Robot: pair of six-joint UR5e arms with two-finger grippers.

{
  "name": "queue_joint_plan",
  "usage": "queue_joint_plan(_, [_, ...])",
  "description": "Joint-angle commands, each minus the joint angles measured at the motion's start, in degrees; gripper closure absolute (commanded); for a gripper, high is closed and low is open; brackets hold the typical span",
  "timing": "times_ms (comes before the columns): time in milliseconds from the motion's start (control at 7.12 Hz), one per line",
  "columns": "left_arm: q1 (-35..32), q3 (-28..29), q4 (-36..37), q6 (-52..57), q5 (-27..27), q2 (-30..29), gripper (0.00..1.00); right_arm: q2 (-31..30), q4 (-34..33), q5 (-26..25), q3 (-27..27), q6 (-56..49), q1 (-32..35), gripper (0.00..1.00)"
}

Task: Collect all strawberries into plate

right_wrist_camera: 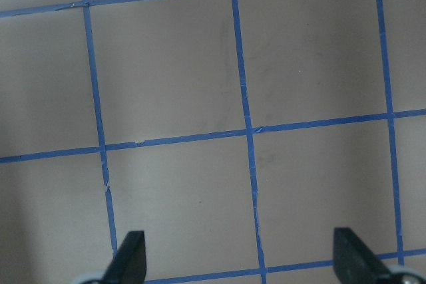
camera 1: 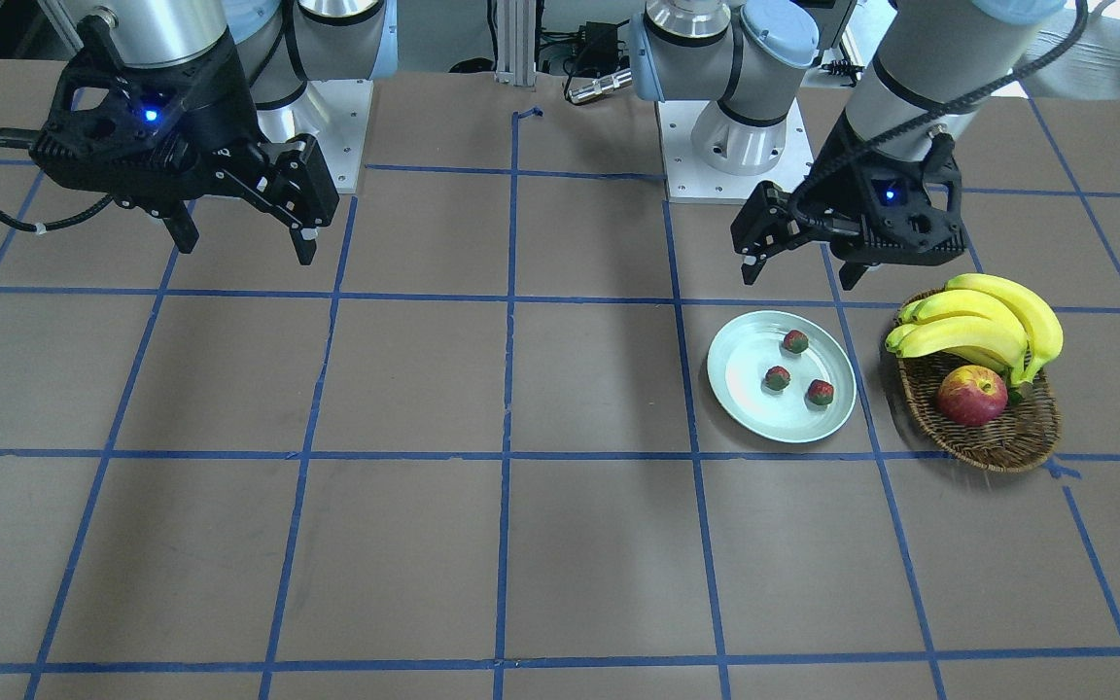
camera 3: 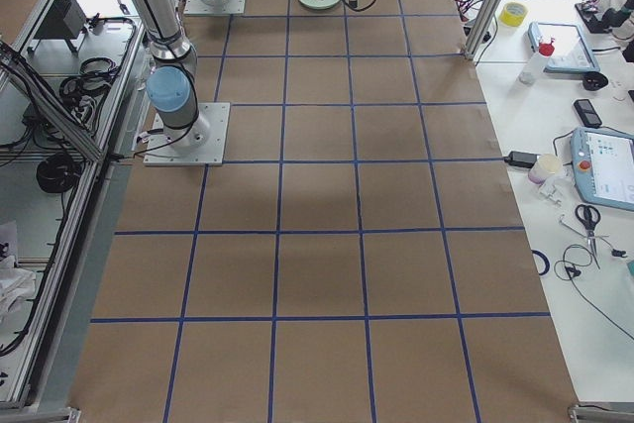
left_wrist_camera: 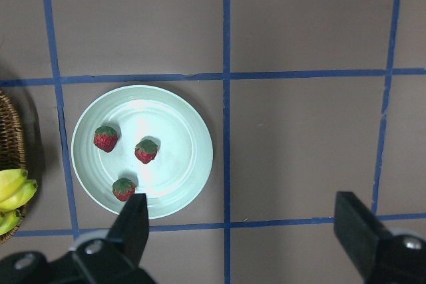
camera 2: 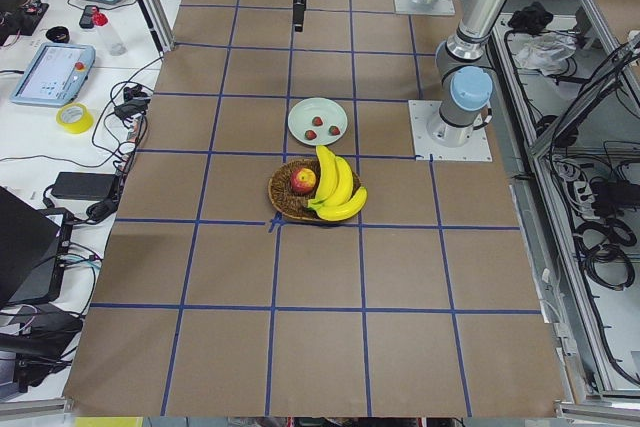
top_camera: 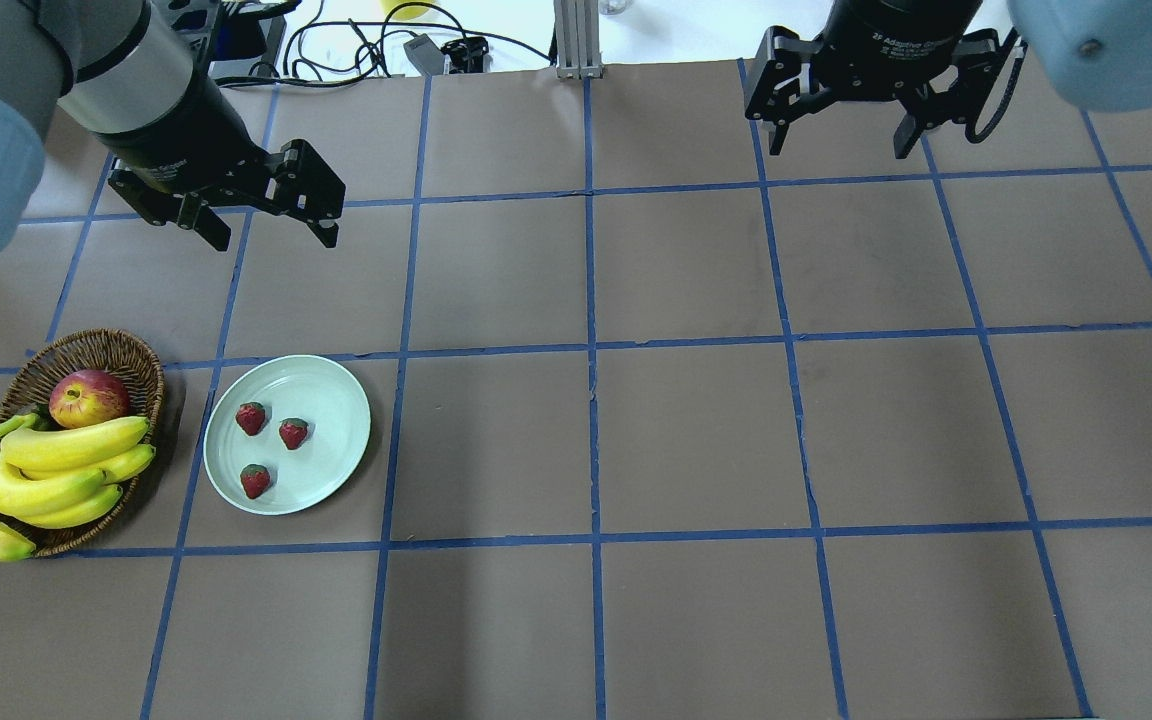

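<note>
Three strawberries (top_camera: 250, 417) (top_camera: 293, 433) (top_camera: 255, 481) lie apart from one another inside the pale mint-green plate (top_camera: 326, 400) at the table's left. The left wrist view looks straight down on the plate (left_wrist_camera: 180, 124) and its berries (left_wrist_camera: 105, 138) (left_wrist_camera: 146, 151) (left_wrist_camera: 123, 189). My left gripper (top_camera: 273, 238) hangs open and empty in the air, beyond the plate as the overhead view looks. At the far right of the table, high up, my right gripper (top_camera: 839, 150) is also open, with only bare brown table under it (right_wrist_camera: 239, 251).
A brown wicker basket (top_camera: 126, 350) holding a bunch of bananas (top_camera: 56, 470) and a red-yellow apple (top_camera: 88, 398) stands just left of the plate. Blue tape lines grid the brown table. Cables and a metal post lie along the far edge.
</note>
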Motion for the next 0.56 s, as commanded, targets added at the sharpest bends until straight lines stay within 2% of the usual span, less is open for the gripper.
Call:
queue_joint_plan(0, [-0.3, 0.2, -2.8, 0.3, 0.6, 1.8, 0.00, 0.1, 0.2, 0.3, -0.1, 0.0, 0.0, 0.00])
queue_joint_plan(421, [-0.2, 0.1, -4.5, 0.2, 1.9, 2.9, 0.00, 0.3, 0.2, 0.2, -0.1, 0.0, 0.0, 0.00])
